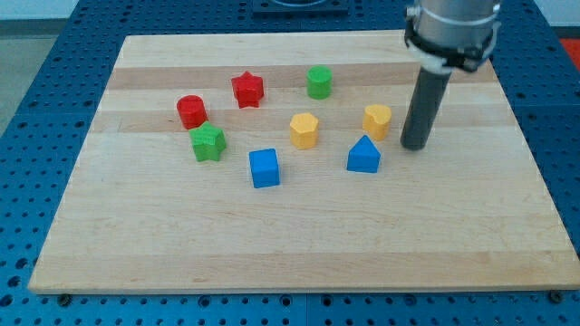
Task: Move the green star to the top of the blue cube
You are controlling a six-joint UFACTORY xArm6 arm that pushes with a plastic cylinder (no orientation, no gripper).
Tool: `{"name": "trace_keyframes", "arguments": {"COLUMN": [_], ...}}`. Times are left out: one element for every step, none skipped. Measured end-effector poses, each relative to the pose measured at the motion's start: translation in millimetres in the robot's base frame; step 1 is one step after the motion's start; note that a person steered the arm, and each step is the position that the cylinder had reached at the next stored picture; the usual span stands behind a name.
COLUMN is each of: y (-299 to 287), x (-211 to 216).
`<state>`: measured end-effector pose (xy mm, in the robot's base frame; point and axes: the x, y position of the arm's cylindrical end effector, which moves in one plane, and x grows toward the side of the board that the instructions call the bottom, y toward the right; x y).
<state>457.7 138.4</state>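
Resting on a blue perforated bench (36,54), the pale wooden tabletop (299,244) carries eight blocks. My tip (414,145) touches down toward the right edge, just right of a yellow block (377,119) — it is a bare rod, no end effector to spread or close. The green star (207,142) sits left of centre, up-left of the blue cube (265,167) — near it, apart.

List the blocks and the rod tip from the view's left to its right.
red cylinder → green star → red star → blue cube → yellow hexagon → green cylinder → blue house-shaped block → yellow block → my tip
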Motion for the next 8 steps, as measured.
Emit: {"name": "trace_keyframes", "arguments": {"y": [-38,-99,-184,-254,-304,-324,-323,-295], "x": [52,81,85,71,41,13,3,-28]}}
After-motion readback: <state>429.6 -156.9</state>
